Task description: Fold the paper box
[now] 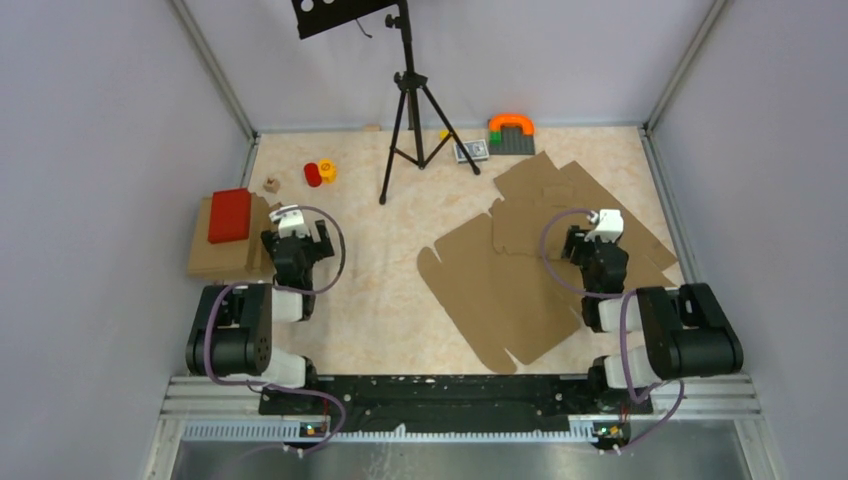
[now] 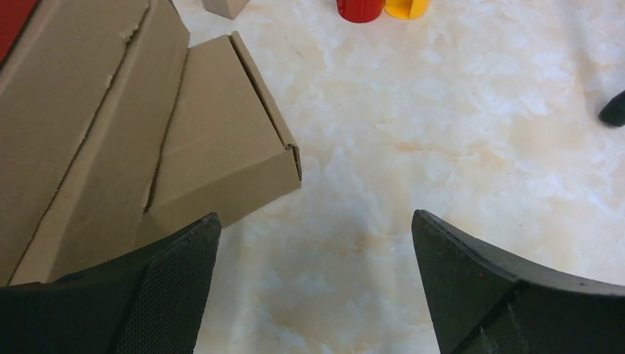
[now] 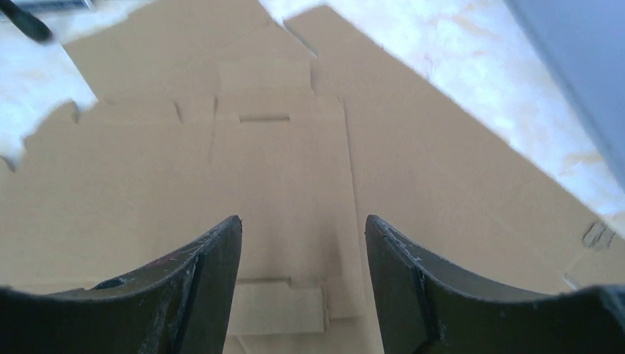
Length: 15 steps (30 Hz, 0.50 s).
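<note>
Both sets of jaws hang released, gripping nothing. The red box (image 1: 229, 215) lies left of the left jaws atop the brown box (image 2: 221, 147); reaching low could shove both.

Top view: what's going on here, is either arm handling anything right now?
Neither arm holds anything. The left gripper hangs open over bare table beside the folded brown box, on which the red box rests untouched. The right gripper hangs open above the flat cardboard sheets.
</note>
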{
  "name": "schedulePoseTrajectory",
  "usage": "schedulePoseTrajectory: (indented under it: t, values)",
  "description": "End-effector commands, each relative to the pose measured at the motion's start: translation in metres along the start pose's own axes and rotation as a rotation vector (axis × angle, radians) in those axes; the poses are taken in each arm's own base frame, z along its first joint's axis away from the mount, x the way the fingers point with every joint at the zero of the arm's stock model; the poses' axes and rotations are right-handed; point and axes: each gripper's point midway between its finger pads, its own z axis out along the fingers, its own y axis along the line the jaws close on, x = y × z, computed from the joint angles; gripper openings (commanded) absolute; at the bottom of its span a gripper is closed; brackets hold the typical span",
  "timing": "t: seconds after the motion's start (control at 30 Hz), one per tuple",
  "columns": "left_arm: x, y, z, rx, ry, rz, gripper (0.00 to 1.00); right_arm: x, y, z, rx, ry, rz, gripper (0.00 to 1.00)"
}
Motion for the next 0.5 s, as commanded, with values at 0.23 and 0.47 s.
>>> schedulePoseTrajectory:
  t: [0.23,0.47]
  values:
    - [-0.03,-0.014,0.004,0.071,-0.096,0.001,0.99,-0.016,-0.018,-0.001,0.083,-0.136,0.055,0.54]
    - [-0.029,-0.016,0.008,0.079,-0.085,0.002,0.99,-0.013,-0.031,0.002,0.17,-0.112,0.083,0.95]
